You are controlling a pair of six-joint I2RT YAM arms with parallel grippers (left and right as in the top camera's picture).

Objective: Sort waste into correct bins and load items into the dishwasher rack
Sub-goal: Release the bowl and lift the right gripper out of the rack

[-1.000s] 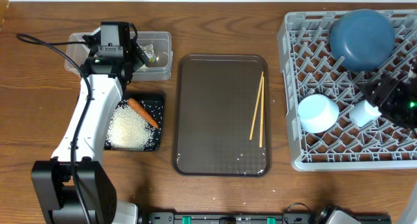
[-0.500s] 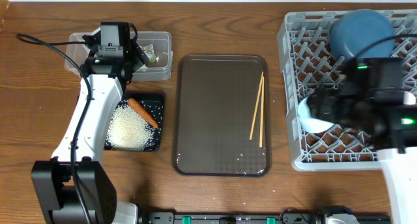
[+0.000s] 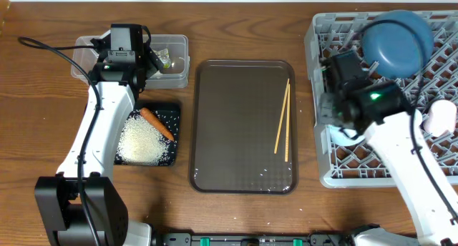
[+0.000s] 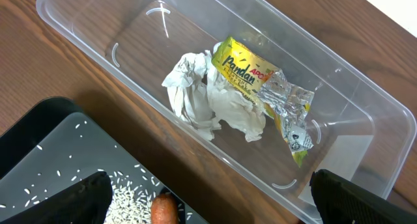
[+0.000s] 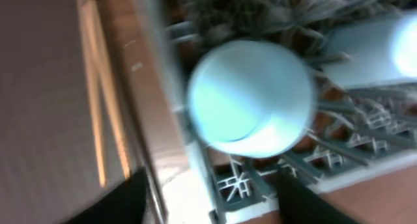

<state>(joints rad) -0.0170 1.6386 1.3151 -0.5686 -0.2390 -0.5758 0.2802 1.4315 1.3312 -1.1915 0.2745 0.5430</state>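
Eyes on the chopsticks (image 3: 283,121): they lie flat on the dark-brown serving tray (image 3: 236,131), in its right-hand part. The two run side by side along the tray's length, closing to a touch at the far end.

They look like the only dishes not yet in the rack (image 3: 322,31), which stands just right of the tray. It already holds the dark-blue bowl (image 3: 397,35), the light-blue bowl (image 5: 251,97) and a white cup (image 3: 438,117).

The right gripper (image 5: 212,199) hangs just past the tray's right rim, over the rack's near-left corner. Its view is blurred, but the fingers read as spread, with nothing between them.

Now the handling. These are thin, stiff wooden sticks, surely very light and smooth enough to roll or skid on the tray. Lying flat, they offer almost no height to pinch. My call is a crosswise pinch around mid-length that gathers both sticks at once. Taken near one end, they would likely droop or swing apart.

Left of the tray, the left gripper (image 4: 208,208) hovers over the clear tub (image 4: 326,74), fingers wide apart and empty. The wrapper (image 4: 251,71) and crumpled paper (image 4: 208,103) sit inside the tub. Rice (image 3: 143,142) and the carrot (image 3: 156,123) lie in the black tray (image 3: 172,111), also left of the serving tray.
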